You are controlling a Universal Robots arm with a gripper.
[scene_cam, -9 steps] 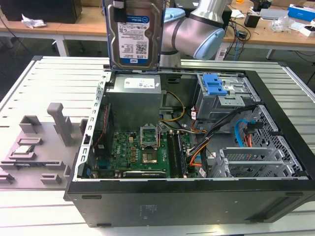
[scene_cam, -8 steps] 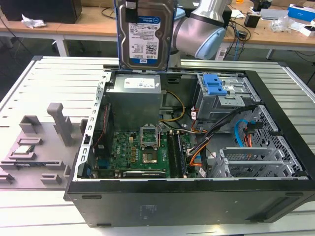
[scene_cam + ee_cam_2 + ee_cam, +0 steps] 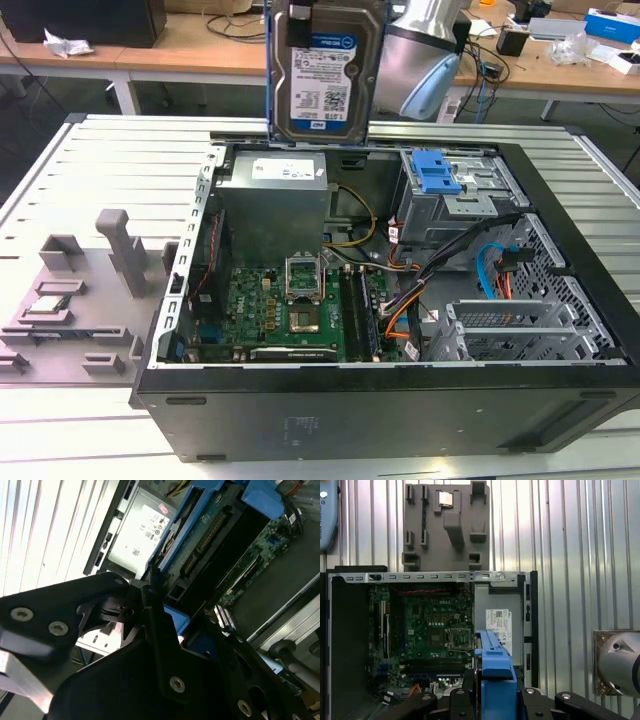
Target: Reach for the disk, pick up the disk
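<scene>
The disk (image 3: 325,70) hangs upright above the back edge of the open computer case, label side facing the exterior view, with blue rails along its sides. My gripper (image 3: 300,18) is shut on its top end, at the upper edge of that view. In the first wrist view the disk's blue rail (image 3: 492,655) runs edge-on between the black fingers (image 3: 470,677), with the case far below. The second wrist view shows the disk's circuit-board side (image 3: 210,530) beyond the black gripper linkage (image 3: 150,625).
The open computer case (image 3: 560,330) lies on a slatted metal table, holding a motherboard (image 3: 290,300), a grey power supply (image 3: 275,195) and a blue drive-bay latch (image 3: 438,172). A grey fixture plate (image 3: 120,250) with a small processor chip (image 3: 50,305) sits at the exterior view's left.
</scene>
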